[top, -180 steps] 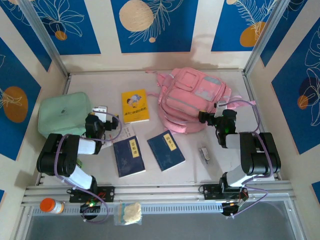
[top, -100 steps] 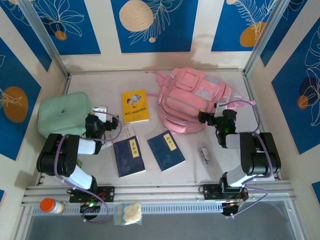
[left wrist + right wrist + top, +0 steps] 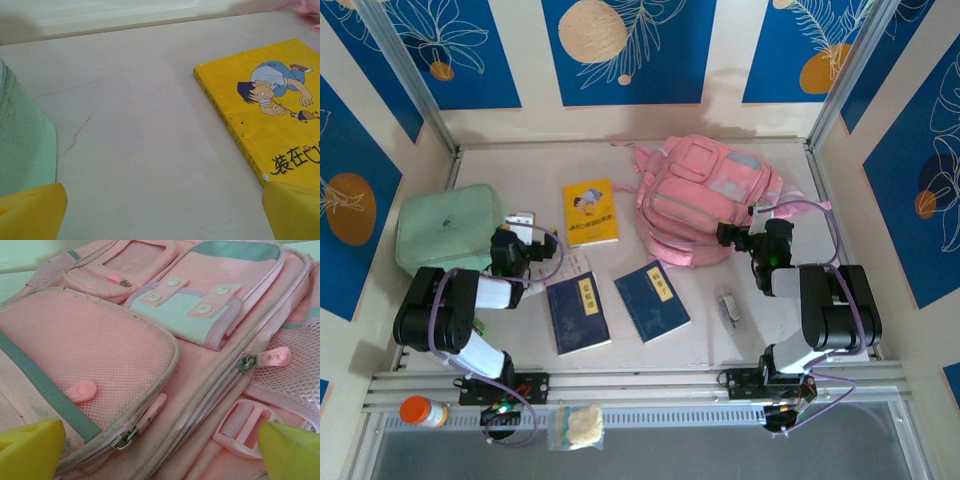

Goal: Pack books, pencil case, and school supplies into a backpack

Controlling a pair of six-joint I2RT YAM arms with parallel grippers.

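While the left gripper (image 3: 161, 210) gapes between the mint-green case (image 3: 22, 150) and the yellow book (image 3: 270, 105), whose cover is cut off, the right gripper (image 3: 160, 450) stands spread wide over the backpack (image 3: 125, 355); the navy books (image 3: 578, 312) lie nearby.

The left arm (image 3: 445, 310) and the right arm (image 3: 835, 310) are alike: glossy black housings with rounded joint casings, joined by pale silver-white link sections. A thin lilac cable (image 3: 545, 262) runs in loops along the left arm from wrist to base, and another (image 3: 812, 208) arcs over the right arm's wrist. A small green light (image 3: 771, 258) glows on the right wrist. Each arm stands on a black base block (image 3: 502, 388) fixed to the rail at the tabletop's near edge, with tiny red and green indicator lights below it. The left fingers (image 3: 31, 212) and the right fingers (image 3: 290, 452) are bright yellow, blunt and smooth.
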